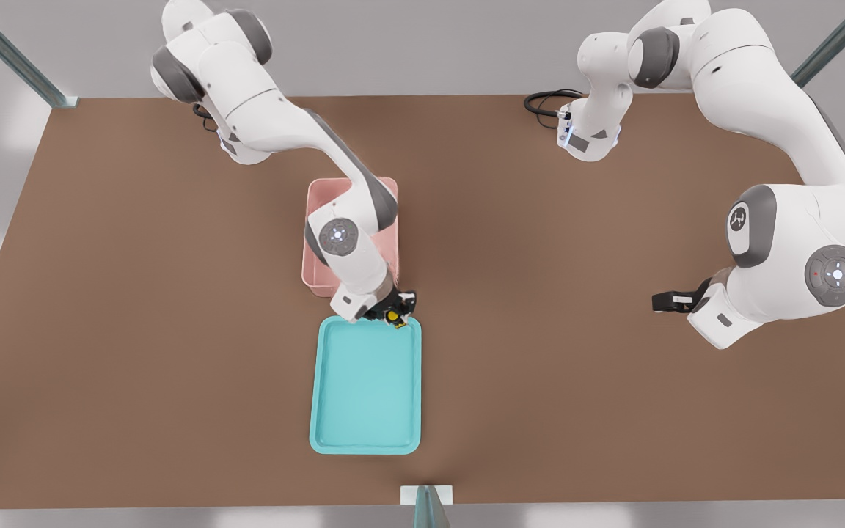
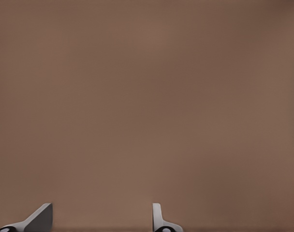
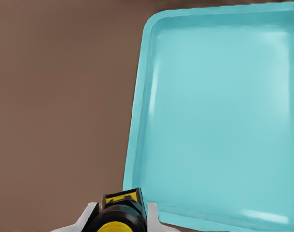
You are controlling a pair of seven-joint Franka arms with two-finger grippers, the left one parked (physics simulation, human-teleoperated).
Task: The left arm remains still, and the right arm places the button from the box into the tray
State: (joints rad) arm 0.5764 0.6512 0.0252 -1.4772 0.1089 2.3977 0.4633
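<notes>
Item: transfer of button from box to tray. Step in hand, as judged: the carry, near its end; the button is out of the pink box and not yet set down. End effector: closed on the button, pale fingertips pressed to either side of its black body in the right wrist view, yellow cap showing between them. Location: at the tray's corner nearest the box, on the front view's right, about over the rim; whether it is fully over the tray floor cannot be told. Right arm: reaches from its base at the far side of the table across the box, forearm angled down, wrist turned toward the tray. Tray: teal, nothing seen in it. Next move, as judged: advance further over the tray floor, lower, then part the fingers so the button rests inside the rim.
</notes>
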